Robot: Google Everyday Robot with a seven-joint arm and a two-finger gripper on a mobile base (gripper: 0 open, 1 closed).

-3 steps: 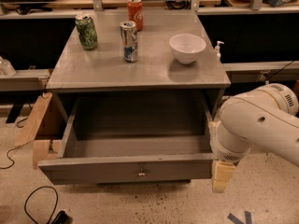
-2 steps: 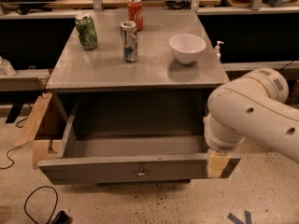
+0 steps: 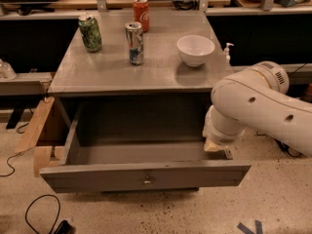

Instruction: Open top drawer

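Standing wide open under the grey desk, the top drawer juts toward the camera. Its flat front sits low in the camera view, and its deep grey box shows its floor and both side walls. One small round brass knob sits at the middle of that front.

The white arm comes in from the right edge and bends down beside the drawer's right wall. At its lower end the hand shows only as a pale cream tip, near the right wall of the drawer and just above its top edge. Whether it touches that wall I cannot tell. Nor can I tell whether it is spread or pressed together, since the bulk of the arm covers most of it. It is well apart from the knob.

Three cans stand on the desk top. A green can is at the back left, and a silver and blue can stands to its right, nearer the front. A red can is behind that one at the far edge. A white bowl sits upright to the right of the cans, apart from them. A small white pump bottle shows just beyond the desk's right edge.

Left of the drawer, wooden boards lean by the desk's side. A blue tape mark lies on the speckled floor at lower right.
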